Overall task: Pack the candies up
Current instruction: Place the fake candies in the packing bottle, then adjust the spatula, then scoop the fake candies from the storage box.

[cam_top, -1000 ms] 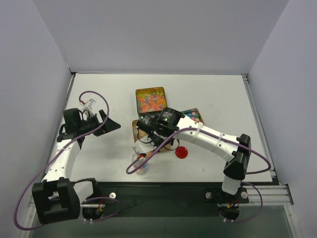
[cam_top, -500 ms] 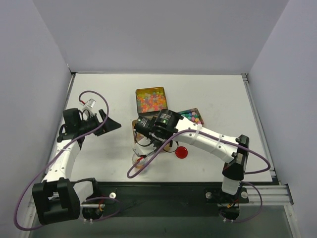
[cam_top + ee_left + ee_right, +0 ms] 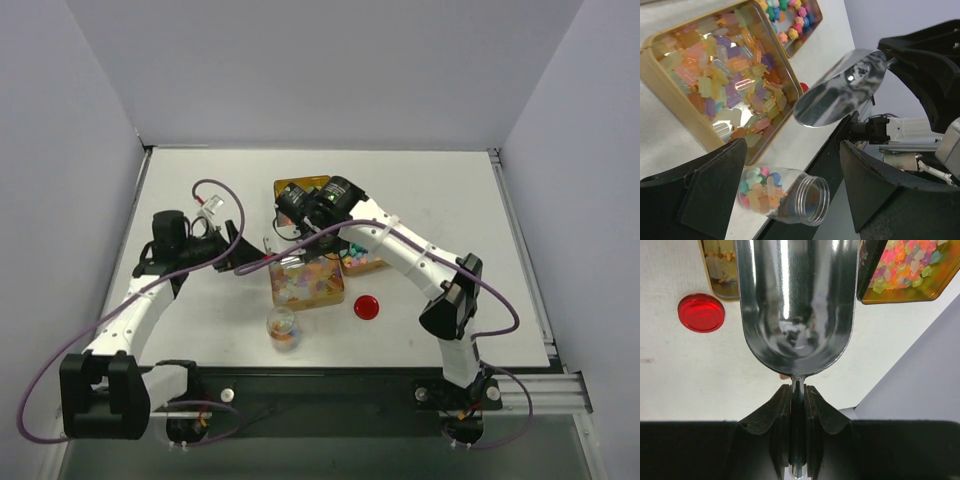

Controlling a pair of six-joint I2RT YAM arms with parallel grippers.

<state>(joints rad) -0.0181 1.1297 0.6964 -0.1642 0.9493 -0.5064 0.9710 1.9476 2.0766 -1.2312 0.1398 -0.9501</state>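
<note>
Pastel candies (image 3: 735, 80) in orange, yellow, pink, lilac and green (some translucent) fill the gold tin (image 3: 677, 102) at the upper left of my left wrist view. The second tin (image 3: 812, 31), at the top edge, is also gold and holds brighter blue, pink and green pieces. In my right wrist view the scoop (image 3: 795, 300) shows mirror-silver over the white table (image 3: 715, 370), with a glossy red lid (image 3: 701, 313) at left.

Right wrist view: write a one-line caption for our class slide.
The right gripper clamps an empty metal scoop by its handle, with a red lid and a tin of candies beyond.
</note>
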